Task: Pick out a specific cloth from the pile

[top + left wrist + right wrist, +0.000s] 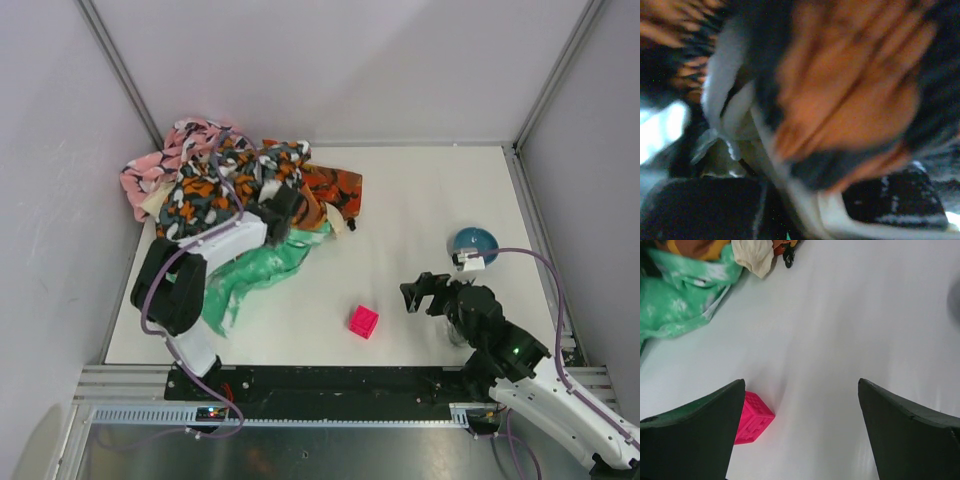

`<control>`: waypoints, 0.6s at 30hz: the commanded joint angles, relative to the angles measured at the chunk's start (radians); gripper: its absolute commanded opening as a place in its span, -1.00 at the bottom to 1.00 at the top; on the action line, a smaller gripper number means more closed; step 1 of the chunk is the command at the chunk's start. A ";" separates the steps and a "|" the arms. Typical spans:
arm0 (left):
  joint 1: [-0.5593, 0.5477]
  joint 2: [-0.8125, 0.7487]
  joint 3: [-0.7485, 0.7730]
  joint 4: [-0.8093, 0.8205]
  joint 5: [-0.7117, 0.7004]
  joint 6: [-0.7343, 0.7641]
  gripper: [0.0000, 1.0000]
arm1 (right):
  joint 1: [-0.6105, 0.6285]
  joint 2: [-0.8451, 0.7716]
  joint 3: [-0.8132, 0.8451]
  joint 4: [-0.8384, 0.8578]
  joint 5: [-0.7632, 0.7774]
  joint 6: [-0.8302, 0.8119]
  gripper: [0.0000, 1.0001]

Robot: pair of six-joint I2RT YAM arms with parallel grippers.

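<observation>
The pile [235,185] is a mound of pink, orange-black-white, orange-red, mint-green [262,268] and cream cloths at the back left. I cannot make out the plain dark grey cloth in any view. My left gripper [280,212] is pushed into the pile. In the blurred left wrist view its dark fingers [700,210] stand wide apart, with orange-black cloth [840,85] and a white fold [805,200] between and above them. My right gripper [422,293] is open and empty above bare table, right of the pile; it also shows in the right wrist view [802,405].
A pink cube [363,321] lies on the table near the front, just beside my right gripper's left finger in the right wrist view [754,417]. A blue bowl [474,243] stands at the right. Mint-green cloth [680,295] and a cream cloth [754,256] edge the pile.
</observation>
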State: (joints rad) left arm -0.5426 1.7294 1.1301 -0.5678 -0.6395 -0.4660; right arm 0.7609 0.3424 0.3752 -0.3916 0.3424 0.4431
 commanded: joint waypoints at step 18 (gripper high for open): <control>0.417 0.057 0.633 0.071 -0.298 0.117 -0.98 | -0.009 0.501 0.032 0.603 -0.244 -0.106 0.99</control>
State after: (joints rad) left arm -0.1329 1.7954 1.7348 -0.5438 -0.9016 -0.3317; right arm 0.7544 0.7139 0.3759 -0.0887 0.2340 0.3618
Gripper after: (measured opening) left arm 0.072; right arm 0.993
